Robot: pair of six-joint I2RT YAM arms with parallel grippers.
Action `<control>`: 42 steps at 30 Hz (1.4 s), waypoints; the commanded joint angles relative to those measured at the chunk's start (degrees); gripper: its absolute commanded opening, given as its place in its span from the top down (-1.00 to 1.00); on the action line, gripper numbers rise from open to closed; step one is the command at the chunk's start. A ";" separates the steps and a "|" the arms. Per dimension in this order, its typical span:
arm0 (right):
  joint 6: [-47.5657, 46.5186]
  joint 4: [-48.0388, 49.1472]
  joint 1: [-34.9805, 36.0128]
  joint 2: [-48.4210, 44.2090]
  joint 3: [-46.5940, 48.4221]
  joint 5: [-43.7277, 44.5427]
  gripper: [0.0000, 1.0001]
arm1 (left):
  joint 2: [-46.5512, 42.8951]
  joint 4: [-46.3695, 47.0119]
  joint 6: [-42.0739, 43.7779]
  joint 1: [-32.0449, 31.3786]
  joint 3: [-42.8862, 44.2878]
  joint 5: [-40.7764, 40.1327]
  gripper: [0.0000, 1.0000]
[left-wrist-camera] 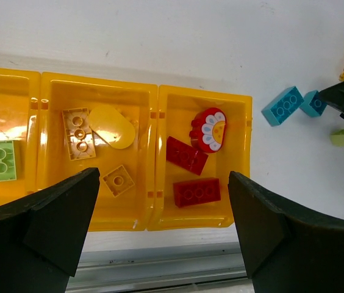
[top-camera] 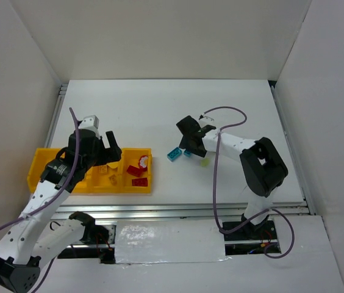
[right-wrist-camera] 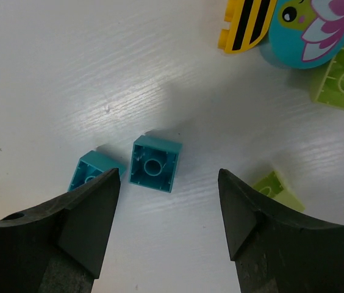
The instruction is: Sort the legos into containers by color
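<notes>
The right gripper (right-wrist-camera: 167, 177) stands partly open and holds nothing. Its two dark fingers are apart on either side of a teal square brick (right-wrist-camera: 155, 163) and touch none of its walls. The brick lies on the white table (right-wrist-camera: 50, 73), apparently with its hollow underside up. A second teal brick (right-wrist-camera: 89, 174) sits just beside it, half hidden behind one finger. It looks like a hard, light, glossy piece: stiff enough for a firm pinch and not fragile, but likely to skid or flip if the pads meet it off-centre. The best hold is probably on two opposite flat side walls, low and square, keeping clear of the neighbouring brick. A light green brick (right-wrist-camera: 275, 189) lies near the other finger. Farther out are a striped yellow piece (right-wrist-camera: 248, 24) and a teal rounded piece (right-wrist-camera: 309, 30). In the top view this loose cluster is on the table to the right of the yellow tray (top-camera: 38, 165), apart from it. The right arm reaches forward and leftward with its elbow folded and its wrist pitched down over the cluster. The left gripper (left-wrist-camera: 163, 183) hangs wide open and empty above the tray, where red bricks (left-wrist-camera: 186, 155) already lie in the end compartment.
</notes>
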 commanded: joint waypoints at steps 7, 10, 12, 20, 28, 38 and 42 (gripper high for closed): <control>0.54 4.84 -0.77 5.14 1.36 -2.21 -0.44 | 0.48 0.56 -0.07 -1.83 0.29 -0.71 -0.99; 0.54 4.75 -1.03 6.45 1.89 -2.30 -0.40 | 0.75 0.47 -0.07 -2.27 0.29 -0.71 -0.99; 0.71 5.19 -1.12 6.72 1.62 -2.47 -0.27 | 0.84 0.30 -0.16 -2.45 0.29 -0.97 -0.99; 0.36 6.33 -1.30 5.23 -0.31 -2.74 0.58 | 1.36 0.38 0.02 -3.06 0.20 -0.45 -0.99; -25.50 19.06 7.74 -12.66 -9.86 -11.49 1.00 | 2.06 5.82 -4.18 -3.06 -1.55 14.98 -0.99; -48.50 26.46 21.82 -34.22 -18.85 -44.47 1.00 | 4.00 26.73 -26.24 -3.41 -10.33 44.10 -0.96; -50.17 24.89 23.05 -37.22 -17.20 -45.98 1.00 | 1.81 33.52 -32.84 -5.34 -15.26 47.72 -0.88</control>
